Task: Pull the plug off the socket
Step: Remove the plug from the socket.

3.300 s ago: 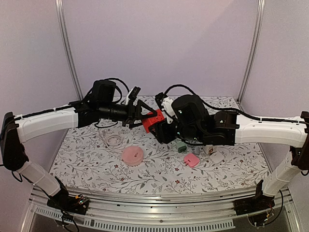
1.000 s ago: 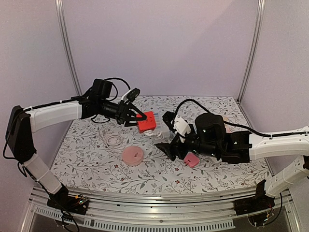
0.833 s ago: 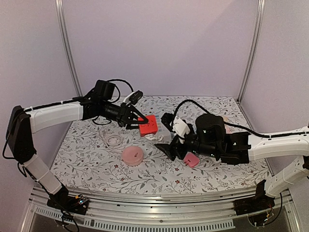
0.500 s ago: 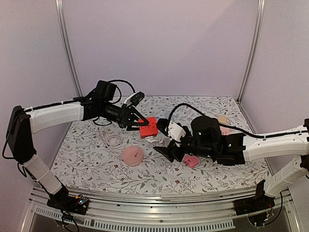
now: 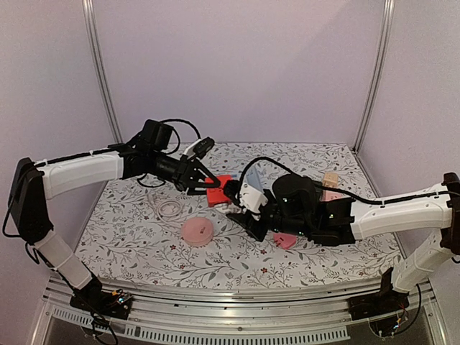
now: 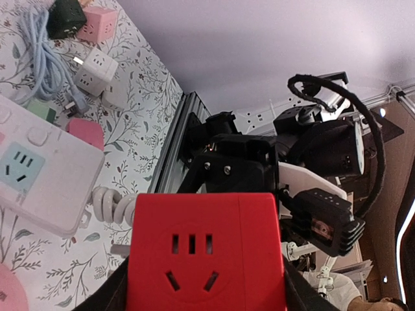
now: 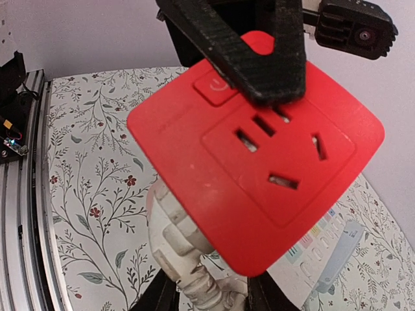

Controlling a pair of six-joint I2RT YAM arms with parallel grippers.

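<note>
Jaws on red socket [image 6: 206,259], ribbed plug [image 7: 183,243]

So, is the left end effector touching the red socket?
Touching. Right wrist view: the left end effector has a finger pressed across the red socket.

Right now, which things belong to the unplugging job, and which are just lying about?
Job: red socket, white plug in it, left tool holding the socket, right tool at the plug.
Lying about: pink disc, white power strip, pink cube, blue cable.

Tilted red socket [image 7: 259,162] aloft; ribbed white plug [image 7: 188,256] — plugged in.
</note>
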